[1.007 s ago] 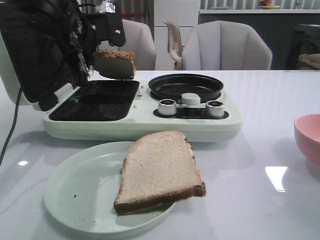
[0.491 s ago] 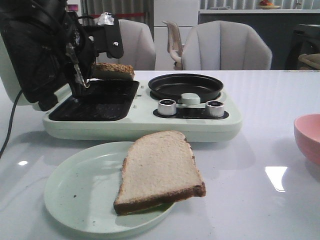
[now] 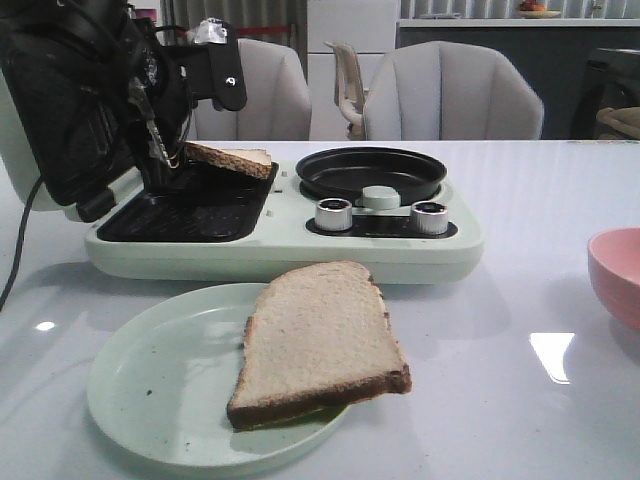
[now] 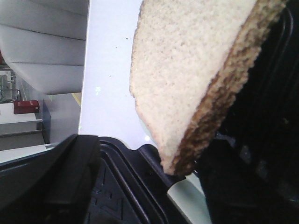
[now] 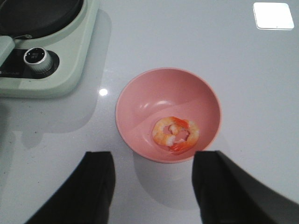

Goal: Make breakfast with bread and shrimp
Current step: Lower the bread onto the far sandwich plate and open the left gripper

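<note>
left gripper point(image 3: 165, 160) opening to release one bread slice point(image 3: 232, 157), tilted low over the black grill plate point(image 3: 190, 205) | second bread slice point(image 3: 320, 340) lies on the pale green plate point(image 3: 150, 385), overhanging its rim | right gripper point(image 5: 152, 186) open, empty, above the pink bowl point(image 5: 140, 93) | shrimp point(image 5: 175, 134) curled in bowl

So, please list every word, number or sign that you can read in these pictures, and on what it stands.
None can be read.
Knobs on the breakfast maker: any markings too small to read.
Red box in the left wrist view: too blurred to read.
</note>
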Controlling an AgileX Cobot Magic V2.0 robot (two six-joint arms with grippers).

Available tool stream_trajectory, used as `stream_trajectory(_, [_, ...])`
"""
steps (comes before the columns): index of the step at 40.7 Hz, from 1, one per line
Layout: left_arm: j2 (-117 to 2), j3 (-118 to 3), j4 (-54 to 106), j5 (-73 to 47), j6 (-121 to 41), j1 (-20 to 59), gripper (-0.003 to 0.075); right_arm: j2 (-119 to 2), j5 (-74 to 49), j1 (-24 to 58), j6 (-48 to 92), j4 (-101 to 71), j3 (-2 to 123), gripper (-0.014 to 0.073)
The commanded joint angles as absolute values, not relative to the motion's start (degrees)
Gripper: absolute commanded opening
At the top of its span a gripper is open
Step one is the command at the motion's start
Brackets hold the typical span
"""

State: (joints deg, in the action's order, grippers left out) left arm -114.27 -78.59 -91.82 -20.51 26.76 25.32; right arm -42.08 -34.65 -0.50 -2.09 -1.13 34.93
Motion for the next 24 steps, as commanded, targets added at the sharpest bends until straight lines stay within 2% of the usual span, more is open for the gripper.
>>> stream_trajectory(1, [-109.1, -79.1, -92.7, -21.4, 27.3, 25.3, 0.0499, -42.1, -30.5, -0.8, -2.1, -0.8, 36.7, 0.0486])
stream_trajectory(16, [-103.5, -74.4, -92.7, -20.1, 27.3, 25.2, 0.0499, -42.1, -30.5, -0.8, -2.1, -0.8, 36.7, 0.0486])
stream_trajectory(24, [-97.6, -67.9, -92.7, -17.3, 27.3, 26.7, 0.0499, -42.1, -30.5, -0.8, -2.1, -0.8, 36.7, 0.0486])
